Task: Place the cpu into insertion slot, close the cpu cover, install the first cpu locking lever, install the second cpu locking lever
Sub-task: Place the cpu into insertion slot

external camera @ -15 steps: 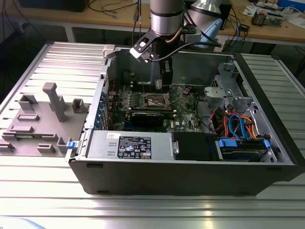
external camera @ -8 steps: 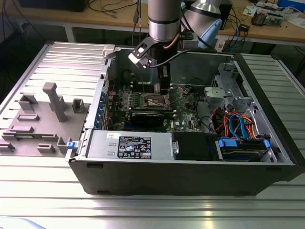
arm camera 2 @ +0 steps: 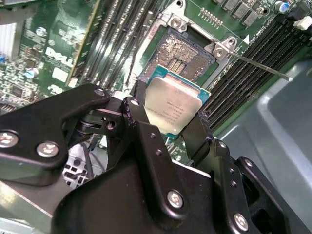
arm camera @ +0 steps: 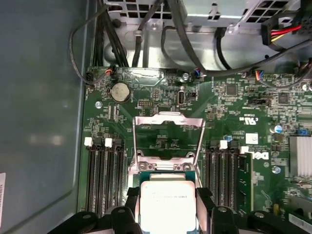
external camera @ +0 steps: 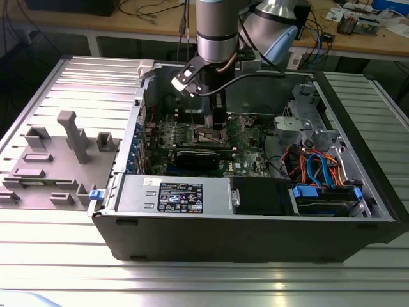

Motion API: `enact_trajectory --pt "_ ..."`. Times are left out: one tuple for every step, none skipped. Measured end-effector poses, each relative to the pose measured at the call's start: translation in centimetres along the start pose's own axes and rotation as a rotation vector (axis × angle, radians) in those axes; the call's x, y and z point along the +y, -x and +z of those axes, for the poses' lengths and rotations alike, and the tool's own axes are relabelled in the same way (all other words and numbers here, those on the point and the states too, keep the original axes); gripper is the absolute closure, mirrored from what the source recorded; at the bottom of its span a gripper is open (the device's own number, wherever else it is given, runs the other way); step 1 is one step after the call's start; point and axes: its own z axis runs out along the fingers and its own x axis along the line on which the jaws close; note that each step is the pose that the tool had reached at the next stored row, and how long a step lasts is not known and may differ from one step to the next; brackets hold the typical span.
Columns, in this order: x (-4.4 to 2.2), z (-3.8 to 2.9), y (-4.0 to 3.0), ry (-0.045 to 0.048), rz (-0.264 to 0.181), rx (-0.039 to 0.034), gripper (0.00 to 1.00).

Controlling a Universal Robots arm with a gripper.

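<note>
The black two-finger gripper [arm camera: 168, 202] is clamped on opposite edges of the small square silvery-beige cpu [arm camera 2: 173, 109], holding it over the dark, silver-rimmed insertion slot [arm camera 2: 183, 51]. The silvery windowed cpu cover [arm camera: 168, 120] stands swung open, keeping the socket accessible.

Silvery cpu [arm camera 2: 173, 109] above open insertion slot [arm camera 2: 181, 52]

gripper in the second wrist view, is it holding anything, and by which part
Yes: the gripper holds the small flat square cpu with a silvery-beige face, clamped by two opposite side edges between its black fingers, with the face left uncovered.
</note>
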Motion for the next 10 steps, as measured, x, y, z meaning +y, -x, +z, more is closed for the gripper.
enact_trajectory --pt "-0.06 0.24 -0.09 0.0000 0.000 -0.0001 0.46" --pt "-0.15 0.51 -0.15 0.0000 0.000 0.0000 0.46" --pt "-0.30 0.82 -0.19 -0.0001 0.000 -0.0001 0.46" --pt "-0.40 1.03 -0.20 0.0000 0.000 0.0000 0.46" --pt "-0.52 1.20 -0.21 0.0000 0.000 0.0000 0.46" --pt "-0.72 1.48 -0.22 0.0000 0.000 -0.0001 0.46" --pt "-0.87 1.68 -0.23 -0.0001 0.000 -0.0001 0.46" --pt "-0.98 1.86 -0.23 -0.0001 0.000 -0.0002 0.46" --pt "-1.08 2.04 -0.24 -0.0001 0.000 -0.0001 0.46" --pt "-1.16 2.22 -0.24 0.0000 0.001 -0.0001 0.46"
